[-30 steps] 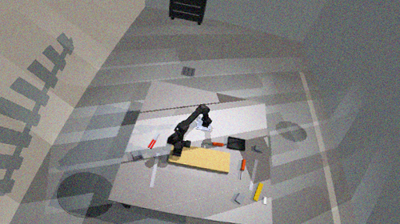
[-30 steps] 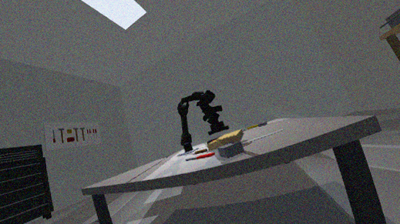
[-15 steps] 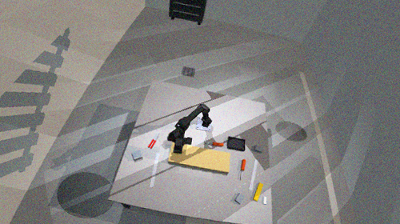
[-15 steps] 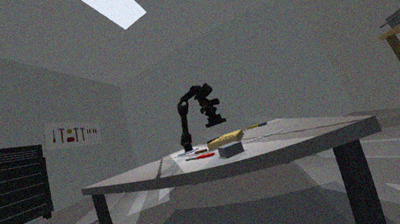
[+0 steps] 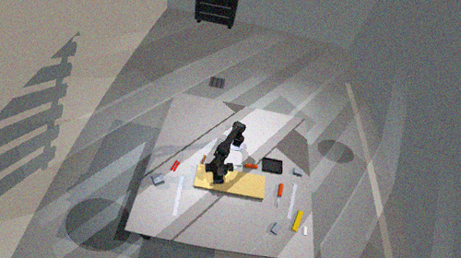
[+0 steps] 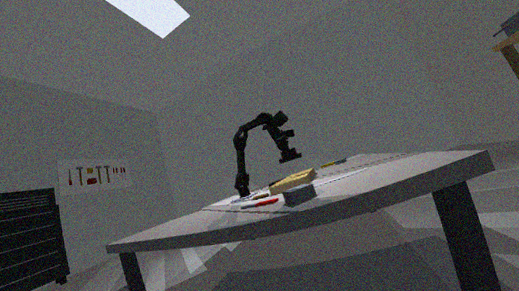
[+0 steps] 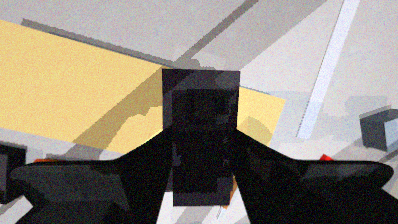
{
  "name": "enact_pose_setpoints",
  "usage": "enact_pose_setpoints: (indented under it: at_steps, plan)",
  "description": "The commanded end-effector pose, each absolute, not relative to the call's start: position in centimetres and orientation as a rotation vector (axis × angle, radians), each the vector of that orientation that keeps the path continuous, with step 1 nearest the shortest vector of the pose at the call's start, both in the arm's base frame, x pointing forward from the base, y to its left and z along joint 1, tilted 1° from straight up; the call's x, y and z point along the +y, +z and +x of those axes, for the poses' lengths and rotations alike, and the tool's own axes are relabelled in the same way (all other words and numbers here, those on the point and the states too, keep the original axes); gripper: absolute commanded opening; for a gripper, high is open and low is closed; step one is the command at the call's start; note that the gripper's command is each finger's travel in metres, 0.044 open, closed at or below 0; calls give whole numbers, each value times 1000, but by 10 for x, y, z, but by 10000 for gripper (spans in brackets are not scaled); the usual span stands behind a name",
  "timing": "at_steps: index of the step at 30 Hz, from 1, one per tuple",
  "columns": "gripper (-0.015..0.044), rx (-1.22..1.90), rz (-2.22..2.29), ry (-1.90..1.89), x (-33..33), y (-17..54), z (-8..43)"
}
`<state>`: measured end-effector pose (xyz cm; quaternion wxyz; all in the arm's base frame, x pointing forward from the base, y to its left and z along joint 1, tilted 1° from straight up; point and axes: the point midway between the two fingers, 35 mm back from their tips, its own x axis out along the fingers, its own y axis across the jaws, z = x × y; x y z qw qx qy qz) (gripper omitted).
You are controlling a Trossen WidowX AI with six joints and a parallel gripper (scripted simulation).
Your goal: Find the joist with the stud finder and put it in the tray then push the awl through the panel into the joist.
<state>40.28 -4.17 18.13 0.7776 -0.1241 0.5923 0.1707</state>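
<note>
My gripper [image 5: 219,175] [image 6: 289,155] [image 7: 200,127] is shut on the dark, box-shaped stud finder [image 7: 202,102]. It holds the stud finder raised above the left part of the yellow floor panel [image 5: 243,185] [image 6: 294,181] [image 7: 75,85], as the top view shows the panel. The exterior view shows a gap between the gripper and the panel. The black tray [image 5: 272,165] stands behind the panel's right end. A slim tool with a brown handle [image 5: 203,158] [image 6: 261,197], perhaps the awl, lies behind the panel's left end. No hole shows on the visible panel; the joist is hidden.
Orange-handled tools [image 5: 251,166] [image 5: 280,190] lie behind and right of the panel. Red pieces [image 5: 175,165] [image 6: 267,202] and a grey block [image 5: 158,179] [image 6: 299,194] are at the left. White strips [image 5: 178,195] [image 5: 292,201] flank the panel. A yellow bar [image 5: 297,221] lies front right.
</note>
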Motion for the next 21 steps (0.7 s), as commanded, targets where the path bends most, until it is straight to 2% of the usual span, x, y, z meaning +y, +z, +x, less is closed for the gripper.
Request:
enact_pose_setpoints:
  at_steps: [1,21]
  plan:
    - [0,1255,-310,413,-16,187,402]
    - [0,1200,-519,700,118,182,371]
